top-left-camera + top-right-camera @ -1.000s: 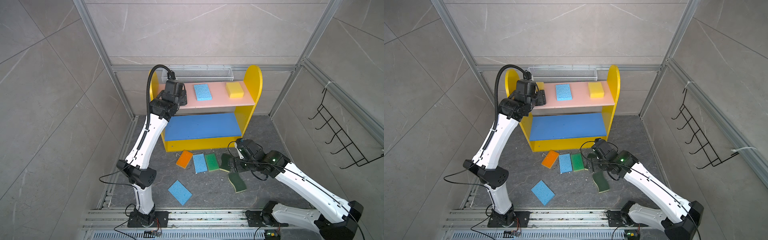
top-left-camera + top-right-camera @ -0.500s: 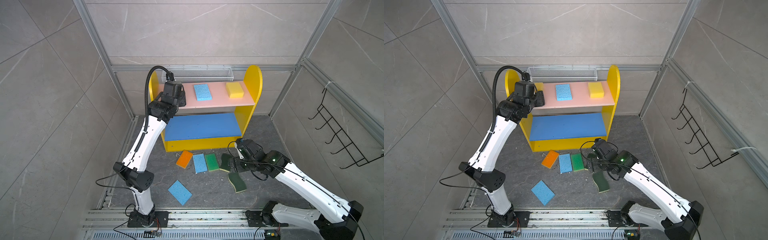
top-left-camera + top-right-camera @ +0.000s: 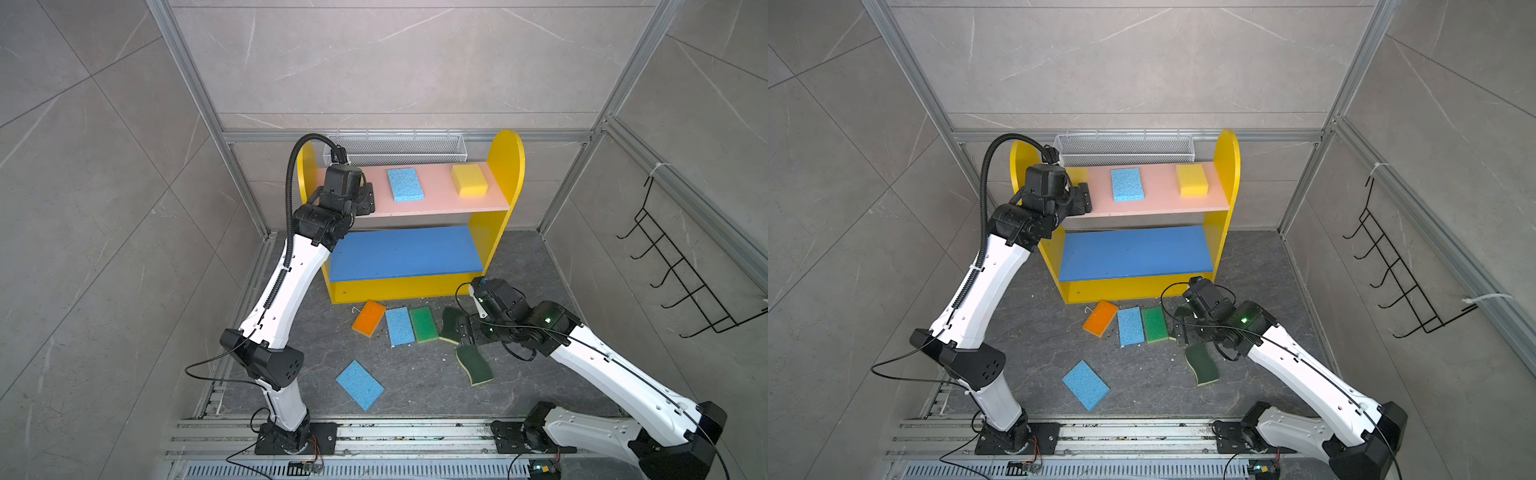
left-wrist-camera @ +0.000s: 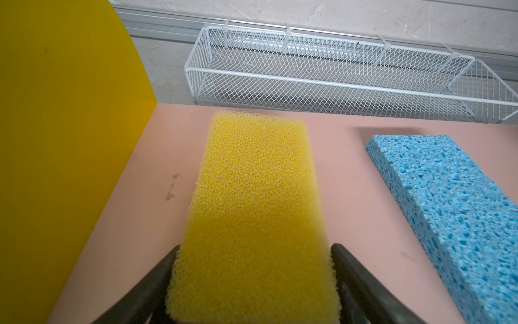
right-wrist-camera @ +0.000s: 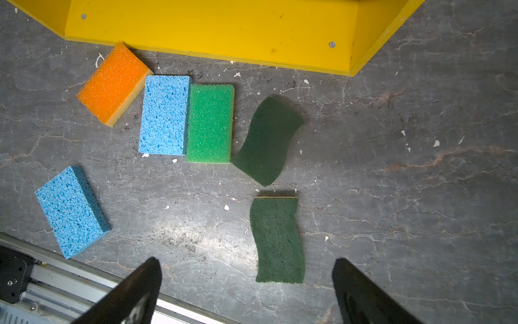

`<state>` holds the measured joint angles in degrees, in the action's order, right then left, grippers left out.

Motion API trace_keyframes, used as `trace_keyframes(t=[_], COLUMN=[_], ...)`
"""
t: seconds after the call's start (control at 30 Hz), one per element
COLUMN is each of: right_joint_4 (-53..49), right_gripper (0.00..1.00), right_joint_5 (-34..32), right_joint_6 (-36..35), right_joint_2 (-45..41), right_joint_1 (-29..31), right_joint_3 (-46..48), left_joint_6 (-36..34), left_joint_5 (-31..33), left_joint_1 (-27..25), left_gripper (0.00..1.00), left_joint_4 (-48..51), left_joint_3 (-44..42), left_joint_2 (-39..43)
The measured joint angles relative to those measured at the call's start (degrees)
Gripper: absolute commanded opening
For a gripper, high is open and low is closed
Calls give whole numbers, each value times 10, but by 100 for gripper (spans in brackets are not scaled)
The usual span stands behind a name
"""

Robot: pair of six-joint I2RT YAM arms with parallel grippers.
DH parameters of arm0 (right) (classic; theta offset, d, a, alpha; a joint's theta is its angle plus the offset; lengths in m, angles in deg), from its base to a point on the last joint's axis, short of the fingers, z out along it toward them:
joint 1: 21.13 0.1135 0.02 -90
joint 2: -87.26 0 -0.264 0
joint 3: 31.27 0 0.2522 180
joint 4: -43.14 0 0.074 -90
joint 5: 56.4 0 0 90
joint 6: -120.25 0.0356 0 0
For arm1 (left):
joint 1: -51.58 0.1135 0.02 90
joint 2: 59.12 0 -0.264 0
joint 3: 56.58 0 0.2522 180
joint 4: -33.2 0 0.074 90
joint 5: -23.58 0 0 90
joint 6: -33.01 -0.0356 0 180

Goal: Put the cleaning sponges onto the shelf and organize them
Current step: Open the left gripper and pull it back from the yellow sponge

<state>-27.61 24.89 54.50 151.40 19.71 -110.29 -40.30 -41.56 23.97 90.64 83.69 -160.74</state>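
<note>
In the left wrist view a thick yellow sponge [image 4: 252,196] lies on the shelf's pink upper board [image 4: 347,179], near the yellow side panel. My left gripper [image 4: 255,248] is open, its fingers flanking the unsqueezed sponge. In both top views this gripper [image 3: 365,199] [image 3: 1084,199] partly hides that sponge. On the same board of the shelf [image 3: 505,166] lie a light blue sponge [image 3: 405,184] and a yellow sponge [image 3: 469,179]. My right gripper [image 5: 246,262] hangs open above a wavy dark green sponge [image 5: 276,241] on the floor.
In front of the shelf lie an orange sponge [image 3: 369,318], a light blue one [image 3: 400,326], a bright green one [image 3: 424,324] and a second wavy dark green one [image 5: 267,140]. Another light blue sponge [image 3: 360,385] lies nearer. White mesh basket [image 3: 395,147] behind, black hook rack [image 3: 673,274] right.
The left gripper's jaws have widened around the yellow sponge, and the left arm's elbow has shifted slightly. The right arm has not moved.
</note>
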Motion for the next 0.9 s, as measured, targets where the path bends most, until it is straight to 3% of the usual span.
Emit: trace_keyframes(t=[0.43,0.67,0.9], right_joint_4=[0,0,0], right_gripper=[97,97,96], right_joint_5=[2,2,2], right_joint_6=[0,2,2], right_joint_2=[0,0,-1], right_joint_1=[0,0,0], right_joint_3=[0,0,-1], left_joint_6=[17,19,38], left_joint_5=[-1,-6,-9], left_joint_1=[-3,-30,-57], left_gripper=[90,90,90], left_joint_4=[43,71,79], left_joint_3=[13,14,-5], left_joint_2=[12,30,101])
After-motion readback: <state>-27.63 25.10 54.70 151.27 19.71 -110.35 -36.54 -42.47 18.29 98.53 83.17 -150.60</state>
